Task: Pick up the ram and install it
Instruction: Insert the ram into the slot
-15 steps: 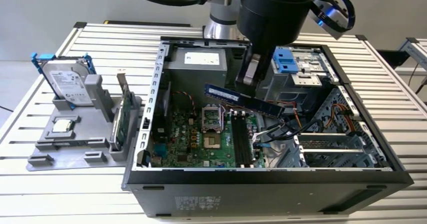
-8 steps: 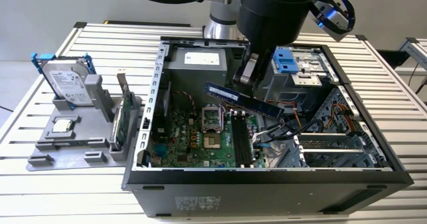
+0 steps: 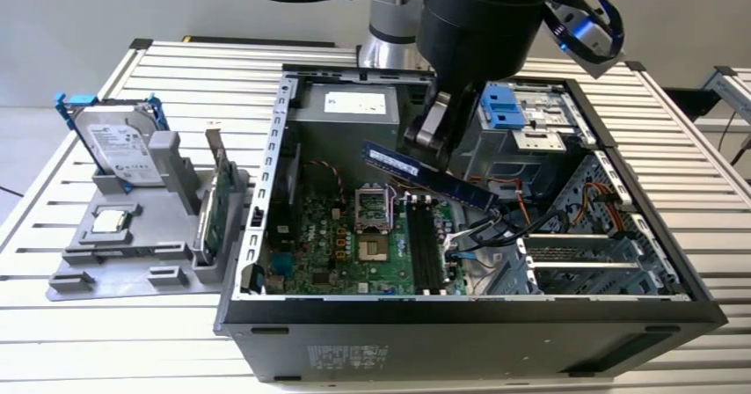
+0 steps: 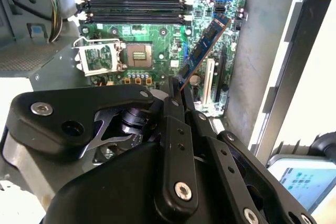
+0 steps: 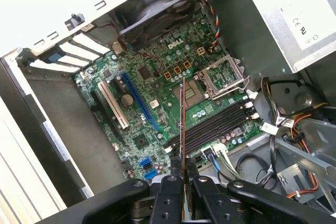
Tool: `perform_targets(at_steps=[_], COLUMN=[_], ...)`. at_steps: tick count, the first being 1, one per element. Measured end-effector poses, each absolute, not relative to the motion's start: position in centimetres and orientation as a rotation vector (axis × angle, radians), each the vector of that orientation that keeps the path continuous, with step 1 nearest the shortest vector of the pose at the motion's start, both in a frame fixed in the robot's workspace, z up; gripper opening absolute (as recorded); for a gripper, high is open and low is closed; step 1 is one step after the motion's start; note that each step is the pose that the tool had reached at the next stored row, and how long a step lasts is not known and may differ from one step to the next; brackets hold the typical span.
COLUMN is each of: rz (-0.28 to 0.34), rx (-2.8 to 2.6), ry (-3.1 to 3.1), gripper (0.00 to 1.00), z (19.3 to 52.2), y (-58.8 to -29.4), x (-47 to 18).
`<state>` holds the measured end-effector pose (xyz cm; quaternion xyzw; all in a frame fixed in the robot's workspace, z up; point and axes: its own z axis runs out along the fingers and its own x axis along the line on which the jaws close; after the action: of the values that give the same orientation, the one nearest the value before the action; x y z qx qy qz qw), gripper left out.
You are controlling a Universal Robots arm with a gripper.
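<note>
1. Slatted table (image 3: 176, 69) carries an open computer case (image 3: 470, 332), side panel off. A grey parts stand (image 3: 118, 253) sits apart on the exterior view's left.
2. Motherboard (image 3: 340, 244) lies flat on the case floor, with the empty CPU socket (image 3: 373, 205) beside the memory slots (image 3: 425, 244).
3. Gripper (image 3: 425, 139) hangs inside the case above the board. Its fingers are narrow and clamped near the middle of the ram (image 3: 452, 186).
4. The ram is in the air, clear of the board and not seated. It reaches out on both sides of the fingers, sloping down toward the exterior view's right.
5. Second wrist view: the ram (image 4: 202, 51) runs straight out from the gripper (image 4: 176, 90). The slots (image 4: 134, 10) lie beyond it and off to one side.
6. First wrist view: the ram (image 5: 181, 124) shows edge-on as a thin line rising from the gripper (image 5: 182, 174). The slots (image 5: 220, 124) run slantwise just beside that line.
7. Judgement: the stick's long axis crosses the slots' long axis and does not lie along it. It also hangs tilted, not level with the board. Both count for seating.
</note>
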<state>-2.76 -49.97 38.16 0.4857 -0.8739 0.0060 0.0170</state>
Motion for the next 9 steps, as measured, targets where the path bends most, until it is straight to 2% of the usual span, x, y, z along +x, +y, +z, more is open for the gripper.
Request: perform_targets(at_steps=[9], rz=[0.017], rx=[1.406], ry=[-2.771], gripper=[0.00], z=[38.17], y=[-49.97], x=[-2.76])
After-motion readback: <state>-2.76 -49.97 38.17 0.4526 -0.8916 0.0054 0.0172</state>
